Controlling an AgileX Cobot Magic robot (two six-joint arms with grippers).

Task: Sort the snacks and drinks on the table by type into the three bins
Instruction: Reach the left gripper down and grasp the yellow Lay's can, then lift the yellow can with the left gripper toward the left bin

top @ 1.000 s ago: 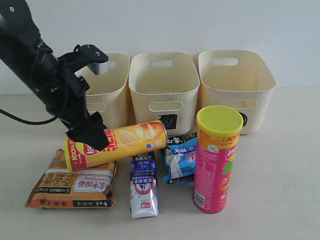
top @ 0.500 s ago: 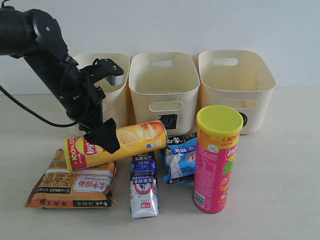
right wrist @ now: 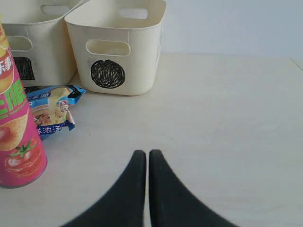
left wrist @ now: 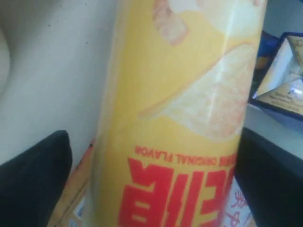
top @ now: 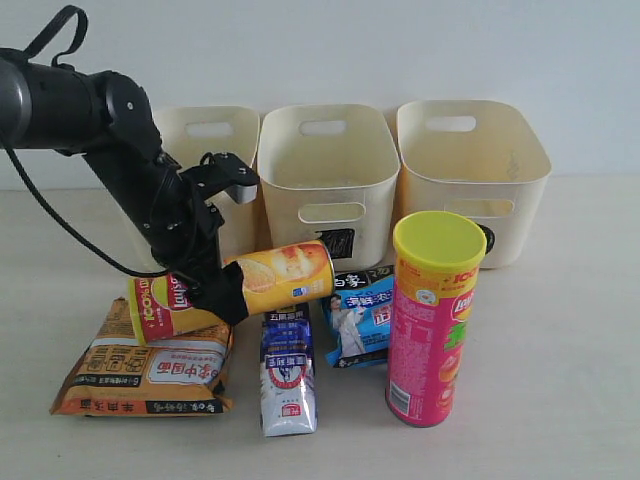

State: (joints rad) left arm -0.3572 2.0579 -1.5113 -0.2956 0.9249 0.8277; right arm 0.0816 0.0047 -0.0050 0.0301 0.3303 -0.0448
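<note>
Pale, matte table (top: pixel 560 400) runs back to a plain white wall (top: pixel 400 50), both evenly lit and without pattern. I have the left gripper (top: pixel 222 295) down over the yellow can (top: pixel 285 272). It lies on its side, its low end resting on the orange packet (top: pixel 145 370) just under the tool. On the wrist camera the can sits between the jaws. One finger (left wrist: pixel 270 184) is right at its edge, though I cannot tell whether it touches. The other finger (left wrist: pixel 33 179) stands off with a pale gap showing, so the jaws are wide and straddling, not clamped. Three bins (top: pixel 325 190) stand in a row just behind the gripper, near the wall. Near the can's far end from the tool, the pouch (top: pixel 287 375) and blue packet (top: pixel 362 315) sit on the table. Beyond them the pink can (top: pixel 430 330) stands upright. My right gripper (right wrist: pixel 147 163) points along bare table with its fingers pressed together, holding nothing, and the circle bin (right wrist: pixel 118 47) is ahead of it.
</note>
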